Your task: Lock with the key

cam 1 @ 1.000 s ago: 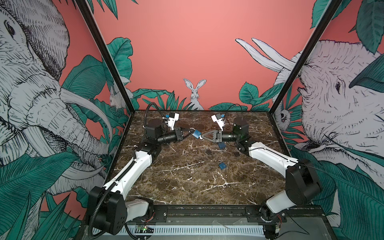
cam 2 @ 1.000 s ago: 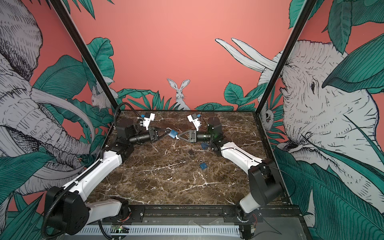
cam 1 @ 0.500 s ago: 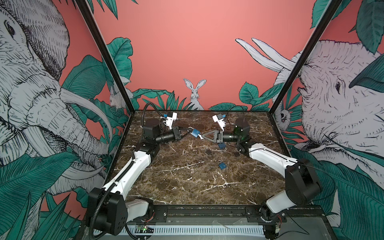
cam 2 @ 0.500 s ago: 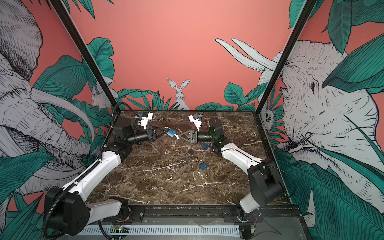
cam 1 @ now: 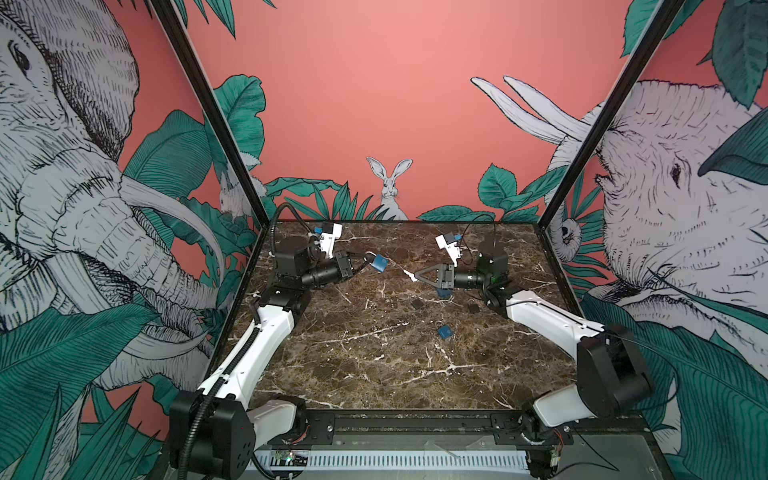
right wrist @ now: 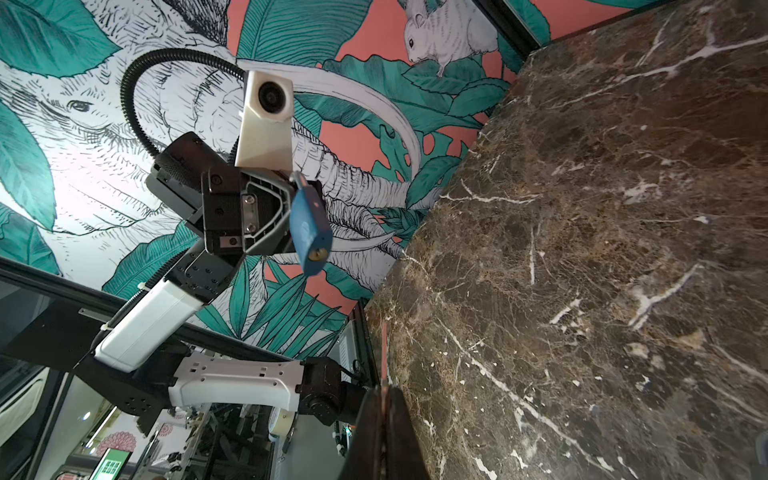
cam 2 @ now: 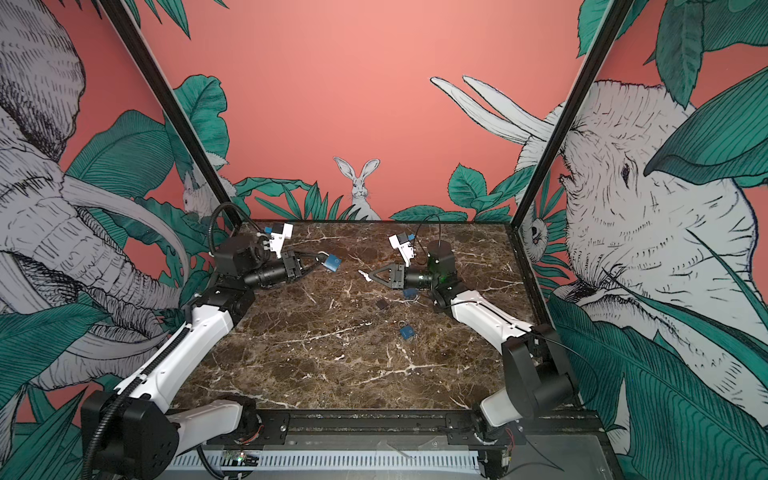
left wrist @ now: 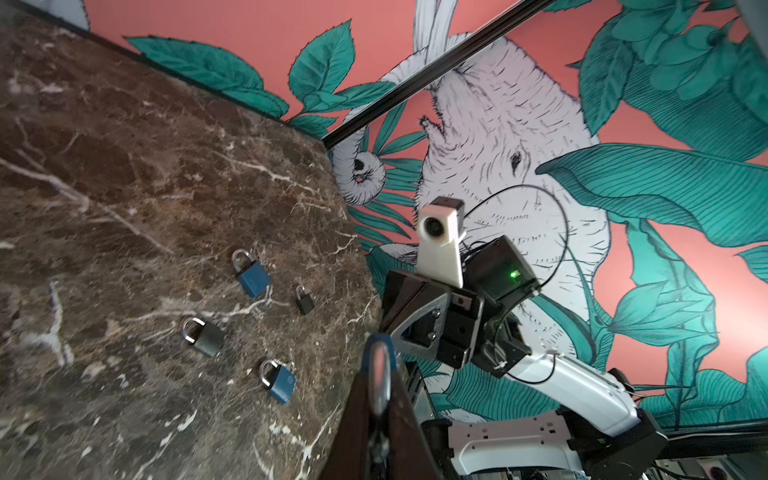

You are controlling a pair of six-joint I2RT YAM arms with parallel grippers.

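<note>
Up near the back of the marble table (cam 1: 374, 357), my left gripper (cam 1: 362, 262) clamped on the blue padlock (cam 1: 380, 263) has backed off from the key (cam 1: 409, 274) pinched in my right gripper (cam 1: 417, 277), so the gap's wider and I guess the padlock goes down to the table next.

A blue padlock (cam 1: 380, 263) hangs tilted in mid-air, keyhole end toward a small silver key (cam 1: 409, 275) nearby, not touching.
</note>
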